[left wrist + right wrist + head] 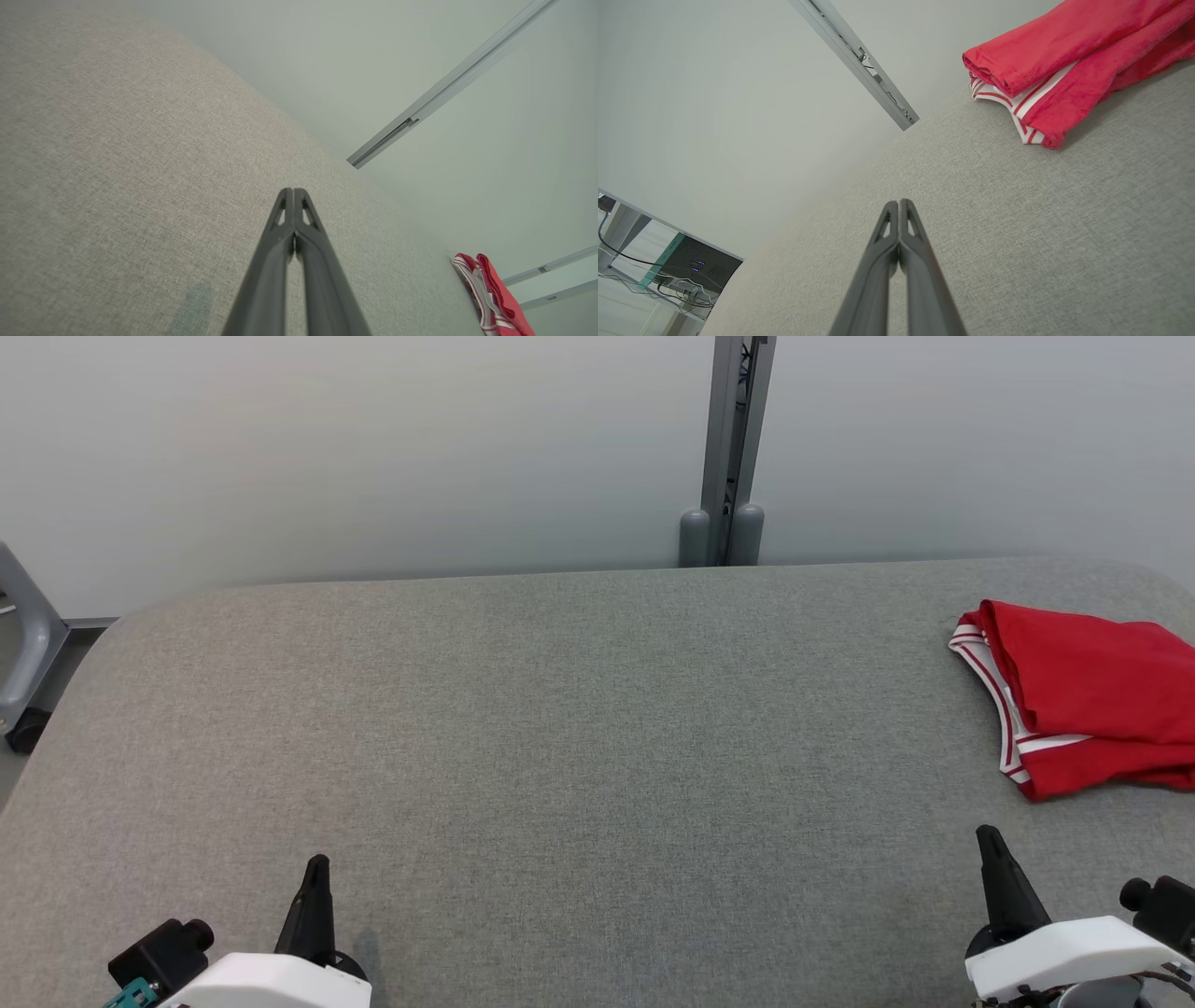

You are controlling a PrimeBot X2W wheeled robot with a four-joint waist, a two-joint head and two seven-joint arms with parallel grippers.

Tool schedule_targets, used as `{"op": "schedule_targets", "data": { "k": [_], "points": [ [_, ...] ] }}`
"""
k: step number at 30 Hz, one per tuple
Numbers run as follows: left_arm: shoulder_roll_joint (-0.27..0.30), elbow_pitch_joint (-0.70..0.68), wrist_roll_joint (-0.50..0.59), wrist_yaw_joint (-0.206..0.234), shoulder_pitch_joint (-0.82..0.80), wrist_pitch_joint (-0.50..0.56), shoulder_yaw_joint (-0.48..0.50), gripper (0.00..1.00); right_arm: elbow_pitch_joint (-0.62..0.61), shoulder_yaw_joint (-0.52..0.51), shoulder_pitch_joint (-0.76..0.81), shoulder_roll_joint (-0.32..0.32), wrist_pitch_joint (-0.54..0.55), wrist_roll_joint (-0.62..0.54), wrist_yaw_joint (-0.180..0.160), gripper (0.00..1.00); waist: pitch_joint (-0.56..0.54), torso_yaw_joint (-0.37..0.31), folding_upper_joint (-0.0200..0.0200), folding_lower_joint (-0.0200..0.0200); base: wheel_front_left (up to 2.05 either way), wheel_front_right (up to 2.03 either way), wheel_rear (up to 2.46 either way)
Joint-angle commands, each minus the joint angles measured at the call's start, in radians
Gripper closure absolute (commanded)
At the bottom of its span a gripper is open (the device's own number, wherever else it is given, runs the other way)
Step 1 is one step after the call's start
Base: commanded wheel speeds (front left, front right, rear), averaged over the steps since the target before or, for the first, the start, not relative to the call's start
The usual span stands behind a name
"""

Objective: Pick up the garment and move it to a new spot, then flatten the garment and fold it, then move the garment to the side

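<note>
Head view shows the red garment (pixel 1088 695) folded at the worktop's (pixel 560 728) right edge, seemingly set aside, so we hold left fingers (pixel 313 905) and right fingers (pixel 1004 882) clenched, empty.

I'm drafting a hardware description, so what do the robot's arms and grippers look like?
The left gripper and right gripper match: two long, dark fingers tapering to narrow tips, with small triangular cut-outs near the ends. Each sits in a smooth white shell, with a black camera block beside it. A teal part shows by the left one.
</note>
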Motion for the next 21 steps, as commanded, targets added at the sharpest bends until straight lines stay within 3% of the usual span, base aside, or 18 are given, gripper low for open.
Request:
{"op": "schedule_targets", "data": {
  "k": [1, 21],
  "points": [
    [0.005, -0.017, -0.038, -0.011, -0.031, 0.008, 0.013, 1.00, -0.016, -0.007, -0.028, -0.009, 0.009, 0.043, 0.000, 1.00, 0.000, 0.000, -0.0001, 0.0000, 0.00, 0.00, 0.00],
    [0.001, -0.025, -0.263, -0.053, -0.063, 0.070, 0.066, 1.00, -0.022, -0.035, -0.047, -0.012, 0.056, 0.294, 0.000, 1.00, 0.005, -0.006, -0.0001, 0.0000, 0.00, 0.00, 0.00]
  ]
}}
